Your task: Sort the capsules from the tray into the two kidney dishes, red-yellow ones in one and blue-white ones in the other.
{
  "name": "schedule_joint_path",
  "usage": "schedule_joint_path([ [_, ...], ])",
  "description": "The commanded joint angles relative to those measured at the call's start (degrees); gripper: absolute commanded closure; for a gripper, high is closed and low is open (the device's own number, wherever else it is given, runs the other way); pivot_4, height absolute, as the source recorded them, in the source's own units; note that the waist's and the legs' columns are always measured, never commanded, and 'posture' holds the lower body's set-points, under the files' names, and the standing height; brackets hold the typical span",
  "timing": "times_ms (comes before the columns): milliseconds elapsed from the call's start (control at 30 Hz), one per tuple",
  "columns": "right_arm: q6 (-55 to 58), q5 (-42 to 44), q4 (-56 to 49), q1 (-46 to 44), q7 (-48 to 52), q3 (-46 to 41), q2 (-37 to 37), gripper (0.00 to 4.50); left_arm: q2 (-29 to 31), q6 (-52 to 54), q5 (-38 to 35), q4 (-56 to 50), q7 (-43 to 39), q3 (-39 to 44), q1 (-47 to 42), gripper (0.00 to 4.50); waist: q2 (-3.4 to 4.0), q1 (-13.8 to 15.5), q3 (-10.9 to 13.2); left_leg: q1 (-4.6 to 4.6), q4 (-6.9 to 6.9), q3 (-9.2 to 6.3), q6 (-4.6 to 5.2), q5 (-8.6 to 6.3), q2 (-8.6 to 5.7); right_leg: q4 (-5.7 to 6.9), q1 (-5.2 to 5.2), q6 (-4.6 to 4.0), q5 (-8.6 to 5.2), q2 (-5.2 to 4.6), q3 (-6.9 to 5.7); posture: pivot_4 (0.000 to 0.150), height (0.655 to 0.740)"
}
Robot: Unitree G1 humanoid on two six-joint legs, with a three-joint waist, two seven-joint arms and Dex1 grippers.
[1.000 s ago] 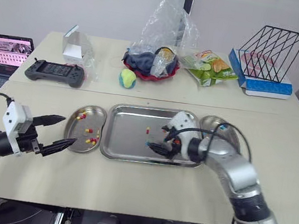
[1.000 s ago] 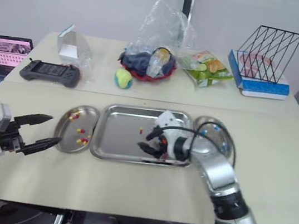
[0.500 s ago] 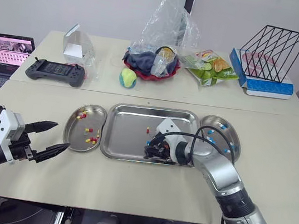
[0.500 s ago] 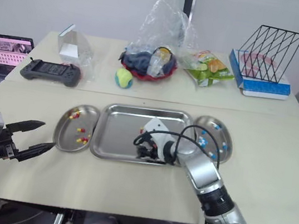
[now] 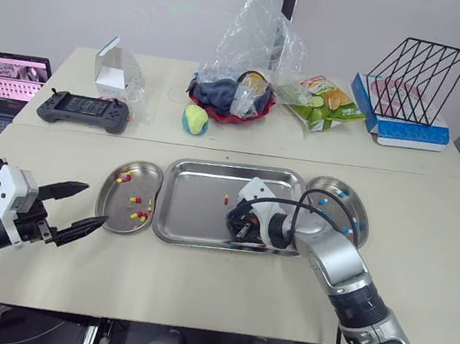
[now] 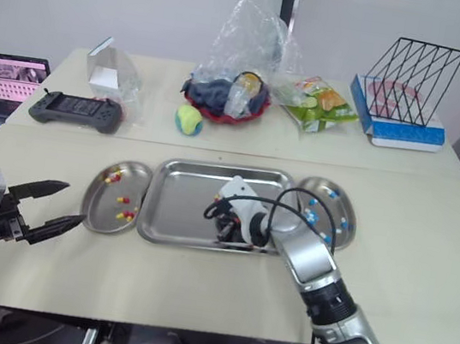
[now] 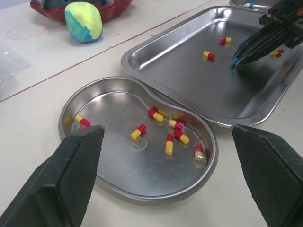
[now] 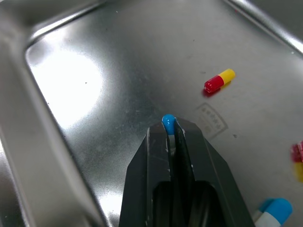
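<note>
Left of the tray (image 5: 192, 223), nearer the robot, the left gripper (image 5: 95, 204) hovers with jaws spread wide. Within the tray's near half, the right gripper (image 8: 169, 131) is clamped on a blue-white capsule (image 8: 168, 123). Farther in lies a red-yellow capsule (image 8: 219, 81). The left kidney dish (image 5: 114, 205) and right kidney dish (image 5: 358, 207) flank the tray.

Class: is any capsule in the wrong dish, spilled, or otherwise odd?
Nothing stands out. The left dish holds only red-yellow capsules, the right dish blue-white ones, none on the table. The right gripper holds a blue-white capsule within the tray.
</note>
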Motion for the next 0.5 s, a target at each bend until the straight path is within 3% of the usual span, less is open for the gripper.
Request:
schedule_joint_path([
  [33,-1.2,2.0,-1.3,-3.1,0.6,-6.7,-1.3,4.49,0.6,-0.5,-0.5,-1.1,-0.2,0.4,-0.6,0.0,0.0,0.0,0.0,-0.01,0.0,0.01,0.0,0.0,0.0,0.0,-0.01,0.0,0.0,0.0,0.01,0.15,0.74],
  [200,-2.0,3.7,2.8,-5.2,0.9,-14.8,-4.7,4.49,0.8,-0.4,-0.6,-0.4,-0.6,-0.5,-2.1,0.0,-0.02,0.3,0.0,-0.01,0.0,0.04,0.01,-0.01,0.0,-0.01,0.01,-0.01,0.0,0.0,-0.02,0.15,0.74],
  [333,-4.4,2.9,10.8,-3.3,2.8,-22.9,-15.7,4.49,0.9,0.2,-0.8,1.2,-1.1,-1.9,-5.4,0.0,-0.03,1.1,0.0,-0.05,0.01,0.31,0.02,-0.01,-0.02,-0.03,0.02,-0.01,0.02,-0.01,-0.03,0.15,0.74],
  [500,-6.2,2.8,12.9,1.1,4.4,-24.3,-20.6,4.49,1.4,0.4,-0.6,2.6,-2.1,-2.7,-7.4,0.0,-0.05,0.4,0.0,0.04,-0.06,0.77,0.08,-0.04,0.07,-0.02,-0.04,-0.03,0.03,0.04,-0.03,0.15,0.74],
])
